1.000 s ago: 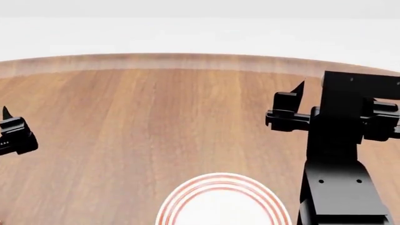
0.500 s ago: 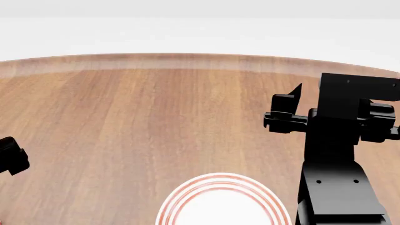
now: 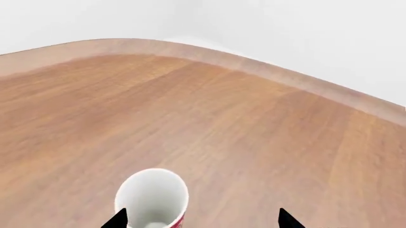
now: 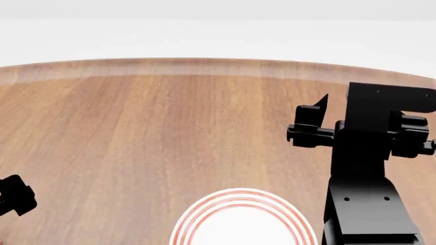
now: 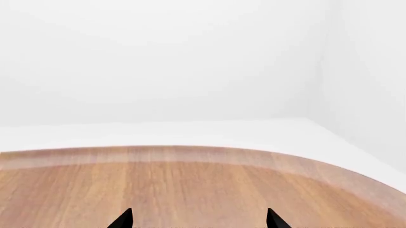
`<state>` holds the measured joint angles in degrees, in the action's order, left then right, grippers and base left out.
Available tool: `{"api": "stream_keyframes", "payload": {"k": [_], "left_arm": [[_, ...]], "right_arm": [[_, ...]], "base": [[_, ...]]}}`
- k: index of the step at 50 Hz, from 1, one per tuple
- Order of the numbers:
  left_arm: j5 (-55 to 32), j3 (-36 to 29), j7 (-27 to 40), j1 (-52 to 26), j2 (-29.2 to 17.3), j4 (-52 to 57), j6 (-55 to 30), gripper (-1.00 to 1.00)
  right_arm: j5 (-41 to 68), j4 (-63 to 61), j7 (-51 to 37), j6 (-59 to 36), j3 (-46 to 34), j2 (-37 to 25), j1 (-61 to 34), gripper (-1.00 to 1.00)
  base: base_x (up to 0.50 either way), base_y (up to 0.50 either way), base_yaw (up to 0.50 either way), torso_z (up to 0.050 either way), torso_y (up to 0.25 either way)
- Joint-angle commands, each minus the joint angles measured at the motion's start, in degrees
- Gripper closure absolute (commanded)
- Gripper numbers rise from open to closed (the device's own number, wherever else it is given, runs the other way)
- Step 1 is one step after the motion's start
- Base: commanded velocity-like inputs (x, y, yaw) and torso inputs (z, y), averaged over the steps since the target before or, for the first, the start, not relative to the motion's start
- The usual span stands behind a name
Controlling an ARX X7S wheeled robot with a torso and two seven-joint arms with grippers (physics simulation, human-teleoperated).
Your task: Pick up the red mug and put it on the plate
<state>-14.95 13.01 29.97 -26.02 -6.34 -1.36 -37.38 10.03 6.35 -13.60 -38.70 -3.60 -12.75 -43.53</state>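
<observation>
The red mug (image 3: 152, 199) stands upright on the wooden table, its white inside and a strip of red wall showing in the left wrist view. My left gripper (image 3: 201, 221) is open just above it, one fingertip (image 3: 117, 219) over the mug's rim and the other well off to the side. The mug is almost out of the head view, only a sliver showing at its lower left edge. The plate (image 4: 204, 210), white with red rings, lies at the table's near edge between my arms. My right gripper (image 5: 198, 220) hovers open over bare wood with nothing between its fingers.
The round wooden table (image 4: 170, 127) fills the view, with its curved far edge (image 4: 204, 65) against white floor and walls. My left gripper's black body (image 4: 15, 195) shows at the head view's left edge. My right arm (image 4: 368, 153) stands tall at the right.
My left gripper has dropped toward the table's near left edge in the head view. The right arm has barely shifted. The plate is unmoved.
</observation>
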Motion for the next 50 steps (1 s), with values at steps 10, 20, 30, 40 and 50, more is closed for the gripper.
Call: {"api": "stream_keyframes", "payload": {"k": [10, 20, 30, 40, 50], "left_arm": [[-1.5, 2.6, 4.3, 0.8, 1.3, -2.1, 1.1, -1.00], [-5.0, 4.1, 2.9, -0.1, 1.5, -5.9, 0.3, -1.00], [-6.9, 4.4, 2.1, -1.0, 1.1, -9.0, -0.5, -1.00], [-7.9, 4.7, 2.2, -1.8, 0.8, -10.8, -0.3, -1.00], [-8.1, 4.6, 1.3, -3.2, -0.1, -15.3, 1.3, -1.00]], "right_arm": [[0.2, 1.8, -0.2, 1.2, -0.6, 0.1, 0.1, -1.00], [0.6, 2.0, -0.3, 1.2, -0.6, 0.0, 0.3, -1.00], [0.7, 3.0, -0.3, 1.8, -0.8, 0.0, 0.1, -1.00], [1.1, 2.8, -0.4, 1.8, -0.8, -0.2, 0.2, -1.00], [1.3, 3.1, -0.5, 2.1, -0.9, -0.2, 0.4, -1.00]], "base": [[0.00, 0.00, 0.00, 0.000, 0.000], [0.00, 0.00, 0.00, 0.000, 0.000], [0.00, 0.00, 0.00, 0.000, 0.000], [0.00, 0.00, 0.00, 0.000, 0.000], [0.00, 0.00, 0.00, 0.000, 0.000]]}}
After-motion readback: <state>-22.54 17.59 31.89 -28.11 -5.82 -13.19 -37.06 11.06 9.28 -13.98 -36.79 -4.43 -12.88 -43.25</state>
